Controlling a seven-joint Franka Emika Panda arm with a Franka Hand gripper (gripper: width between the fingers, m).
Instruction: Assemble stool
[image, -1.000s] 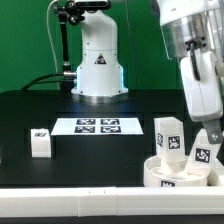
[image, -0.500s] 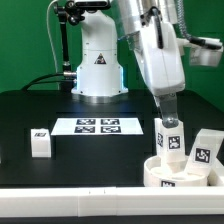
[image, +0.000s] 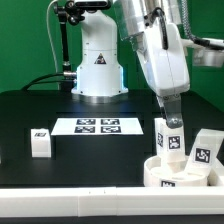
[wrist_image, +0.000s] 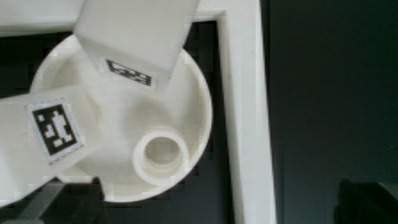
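Observation:
The round white seat lies at the front of the exterior view's right. Two tagged legs stand in it: one upright, one leaning. A third leg stands alone on the exterior view's left. My gripper hangs in front of the upright leg, open and holding nothing. In the wrist view the seat shows its round socket and two legs. The gripper has its dark fingertips far apart.
The marker board lies in the middle of the black table. A long white bar runs along the front edge beside the seat. The robot base stands at the back.
The arm has swung from the leaning leg toward the exterior view's left and now hangs in front of the upright leg. The jaws opened slightly wider. The parts have not moved.

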